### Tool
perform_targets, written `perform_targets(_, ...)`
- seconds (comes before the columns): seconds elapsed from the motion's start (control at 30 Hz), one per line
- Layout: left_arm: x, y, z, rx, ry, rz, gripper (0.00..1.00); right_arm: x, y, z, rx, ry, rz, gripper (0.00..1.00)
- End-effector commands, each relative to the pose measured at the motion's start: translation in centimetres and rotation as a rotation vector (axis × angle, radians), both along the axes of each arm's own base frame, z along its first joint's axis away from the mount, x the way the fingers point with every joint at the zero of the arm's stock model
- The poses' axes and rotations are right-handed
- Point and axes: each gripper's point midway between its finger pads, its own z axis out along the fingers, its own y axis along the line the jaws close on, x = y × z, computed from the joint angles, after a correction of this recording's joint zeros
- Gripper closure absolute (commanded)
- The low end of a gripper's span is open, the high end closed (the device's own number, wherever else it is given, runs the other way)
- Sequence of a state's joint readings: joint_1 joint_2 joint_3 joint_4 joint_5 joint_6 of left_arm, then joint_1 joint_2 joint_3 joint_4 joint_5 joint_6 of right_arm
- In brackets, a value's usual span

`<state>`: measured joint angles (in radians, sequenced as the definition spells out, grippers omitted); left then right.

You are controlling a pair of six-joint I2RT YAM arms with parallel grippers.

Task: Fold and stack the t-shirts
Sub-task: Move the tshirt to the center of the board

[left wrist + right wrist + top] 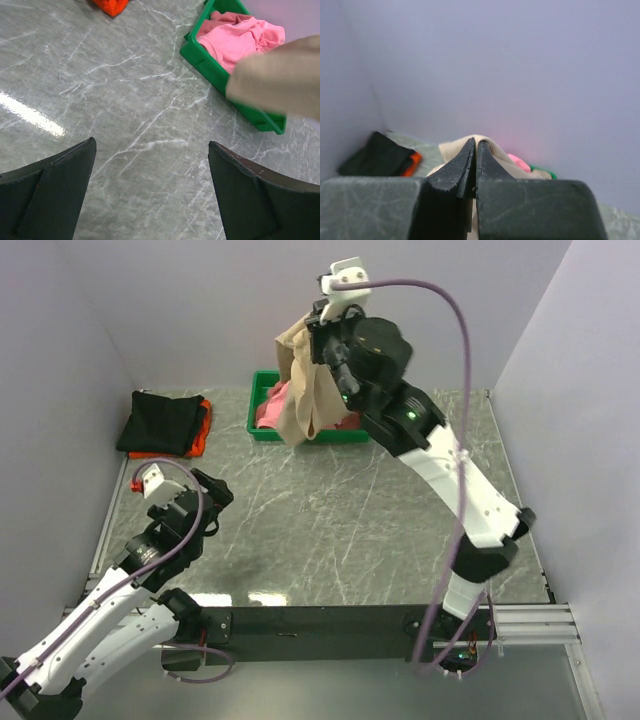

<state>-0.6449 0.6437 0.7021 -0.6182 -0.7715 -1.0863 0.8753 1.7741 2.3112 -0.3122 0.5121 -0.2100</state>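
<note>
A lab test cell: plain lilac walls (200,300) enclosing a marble-patterned table (320,510).

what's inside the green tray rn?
Crumpled pink t-shirts lie in the green tray. The tan t-shirt, hanging from the right jaws, blocks part of the tray, so whatever lies under there is hidden.

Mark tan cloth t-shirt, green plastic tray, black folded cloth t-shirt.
tan cloth t-shirt (300,390): top external view, mid hanging cloth.
green plastic tray (207,67): left wrist view, near wall.
black folded cloth t-shirt (162,422): top external view, centre of top.
</note>
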Motion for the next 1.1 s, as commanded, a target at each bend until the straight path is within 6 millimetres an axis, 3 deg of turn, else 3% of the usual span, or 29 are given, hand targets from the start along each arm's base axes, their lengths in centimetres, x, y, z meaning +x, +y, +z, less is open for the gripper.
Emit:
perform_targets(0.0, -0.4, 0.1, 0.8, -0.041, -0.002, 0.007, 0.01, -6.2, -3.8, 8.8, 0.17, -0.172, 0.053, 1.0)
perform_targets(0.1, -0.6, -0.3, 0.9, -0.057, 0.001, -0.016, 0.01, -8.0, -5.5, 9.7, 0.223, -0.168, 0.08, 1.0)
perform_targets(0.13, -0.6, -0.3, 1.0, -0.061, 0.001, -0.014, 0.01, -8.6, -7.2, 10.2, 0.253, -0.171, 0.048, 1.0)
perform_targets(0.17, -0.8, -0.2, 0.7, -0.056, 0.013, -0.014, 0.01, -8.0, -7.0, 8.5, 0.232, -0.137, 0.02, 1.0)
perform_targets(0.23, -0.9, -0.2, 0.6, -0.062, 0.019, -0.008, 0.01, -7.7, -8.4, 6.8, 0.232, -0.106, -0.046, 1.0)
perform_targets(0.33, -0.9, -0.5, 0.4, -0.062, 0.028, -0.026, 0.01, -6.5, -12.3, 1.8, 0.248, -0.002, -0.201, 1.0)
perform_targets(0.4, -0.7, -1.0, 0.3, -0.063, 0.028, -0.044, 0.01, -5.9, -14.2, -2.8, 0.298, 0.092, -0.226, 1.0)
perform_targets(0.43, -0.6, -1.5, -0.3, -0.058, 0.045, -0.068, 0.01, -5.5, -18.0, -4.5, 0.318, 0.122, -0.301, 1.0)
perform_targets(0.47, -0.4, -1.8, -0.5, -0.052, 0.049, -0.082, 0.01, -4.2, -18.9, -9.9, 0.341, 0.223, -0.346, 1.0)
perform_targets(0.5, -0.3, -2.2, -0.9, -0.042, 0.06, -0.106, 0.01, -3.9, -20.1, -12.7, 0.347, 0.271, -0.37, 1.0)
perform_targets(0.53, 0.0, -3.0, -1.5, -0.034, 0.084, -0.134, 0.01, -3.9, -23.4, -14.4, 0.373, 0.282, -0.448, 1.0)
perform_targets(0.57, 0.2, -3.6, -1.9, -0.026, 0.098, -0.161, 0.01, -3.6, -23.8, -20.4, 0.345, 0.385, -0.473, 1.0)
perform_targets(0.63, 0.6, -5.0, -3.7, 0.001, 0.16, -0.217, 0.01, -4.0, -25.6, -24.7, 0.357, 0.444, -0.511, 1.0)
perform_targets(0.67, 0.4, -6.0, -4.6, -0.006, 0.2, -0.269, 0.01, -4.3, -27.3, -29.7, 0.343, 0.533, -0.571, 1.0)
perform_targets(0.73, 0.3, -7.6, -7.0, 0.013, 0.28, -0.342, 0.01, -4.6, -28.2, -34.8, 0.35, 0.647, -0.585, 1.0)
perform_targets(0.77, -0.2, -9.0, -7.9, -0.006, 0.32, -0.42, 0.01, -5.4, -30.1, -38.4, 0.371, 0.726, -0.657, 1.0)
perform_targets(0.83, -1.4, -10.2, -10.8, 0.002, 0.416, -0.503, 0.01, -6.1, -31.3, -43.1, 0.373, 0.867, -0.721, 1.0)
perform_targets(0.87, -2.2, -11.7, -11.2, -0.032, 0.434, -0.587, 0.01, -6.6, -32.6, -44.7, 0.395, 0.913, -0.779, 1.0)
perform_targets(0.93, -3.9, -12.8, -12.8, -0.044, 0.487, -0.662, 0.01, -7.6, -33.8, -47.5, 0.394, 1.021, -0.877, 0.97)
perform_targets(1.07, -7.6, -15.1, -13.5, -0.116, 0.54, -0.795, 0.01, -7.0, -34.5, -47.3, 0.403, 1.041, -0.941, 0.51)
